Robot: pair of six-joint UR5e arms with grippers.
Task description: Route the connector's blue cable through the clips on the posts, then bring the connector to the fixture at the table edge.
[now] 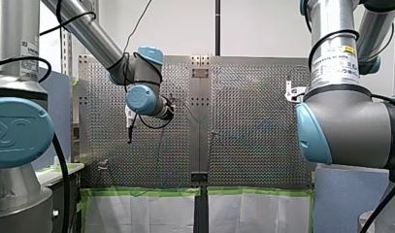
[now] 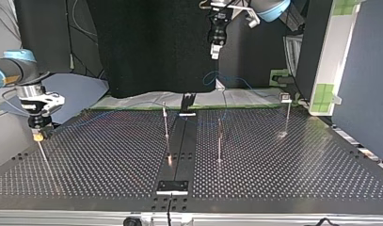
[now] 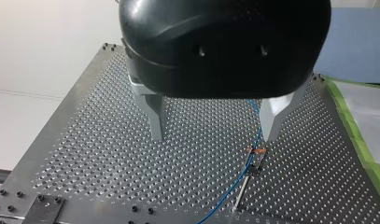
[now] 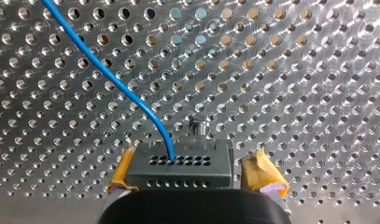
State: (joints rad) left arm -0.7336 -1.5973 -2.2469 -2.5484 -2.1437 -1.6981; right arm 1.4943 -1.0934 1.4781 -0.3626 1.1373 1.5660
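Yellow pads (image 4: 261, 176) of my right gripper (image 4: 197, 176) are open around the grey connector (image 4: 180, 167) | blue cable (image 4: 117, 88) is running out ahead | my left gripper (image 3: 215, 126) is hanging wide open, holding nothing | cable is crossing a clip (image 3: 257, 151) under one finger

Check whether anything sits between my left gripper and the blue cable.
Nothing visible does. My left gripper hangs open above the perforated metal table; the thin blue cable runs beside the slim metal post under one of its fingers, with only open air between.
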